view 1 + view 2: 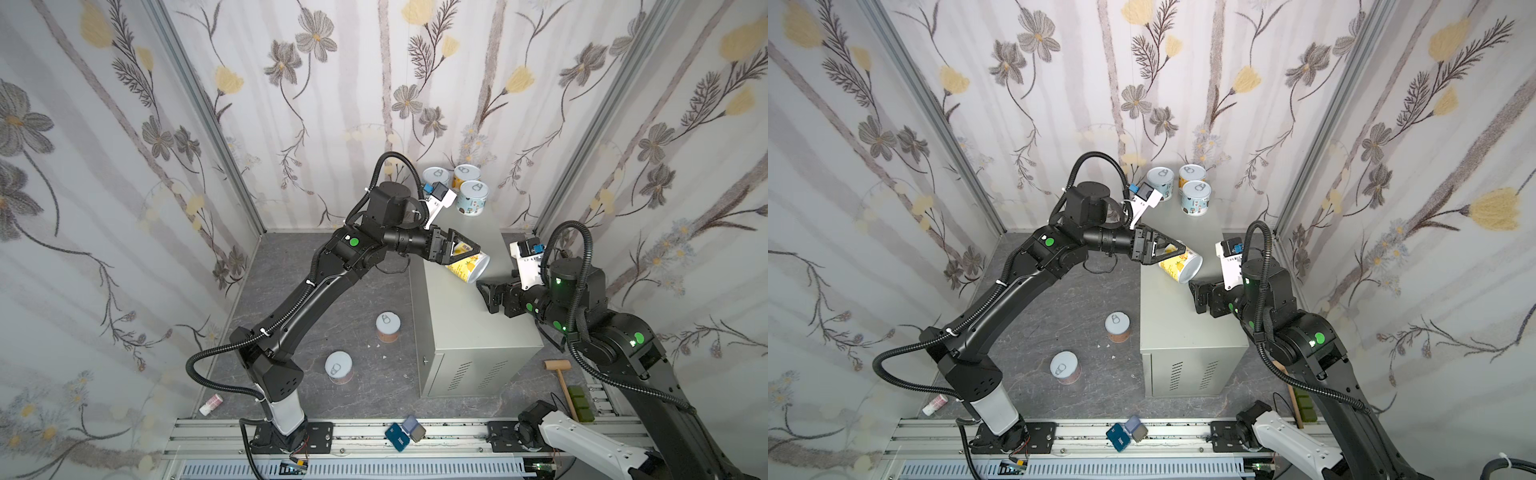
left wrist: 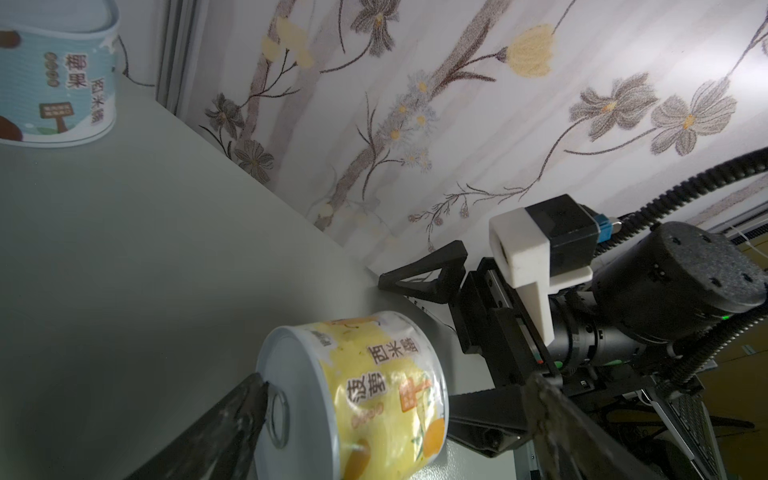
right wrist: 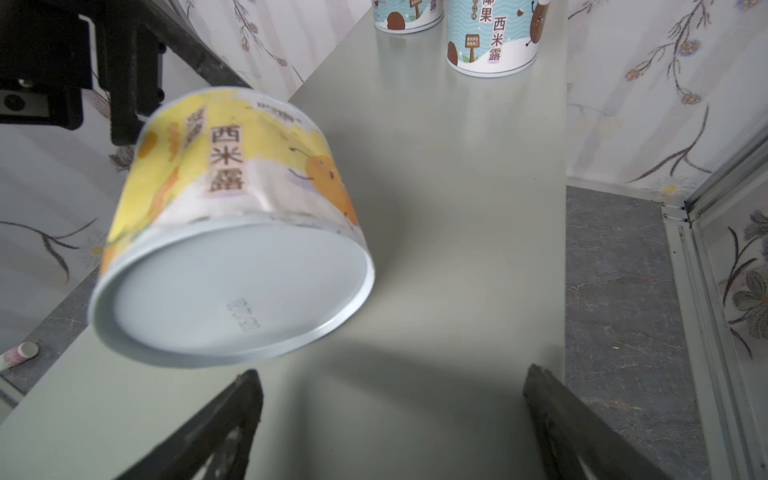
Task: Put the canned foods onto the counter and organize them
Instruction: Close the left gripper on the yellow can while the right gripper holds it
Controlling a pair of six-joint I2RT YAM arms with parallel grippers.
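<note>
A yellow can lies steeply tilted, base towards my right arm, low over the grey counter about midway across its width. Contact with the top cannot be told. My left gripper is around its top end, open. In the left wrist view one fingertip overlaps the lid by the pull ring, and the other stands apart. My right gripper is open and empty, short of the base. Two light blue cans and an orange can stand at the counter's back. Two cans stand on the floor.
A pink-and-white tube lies on the floor at the left. A wooden mallet and green blocks sit right of the counter's front. Small blue and grey items rest on the front rail. Flowered walls enclose three sides.
</note>
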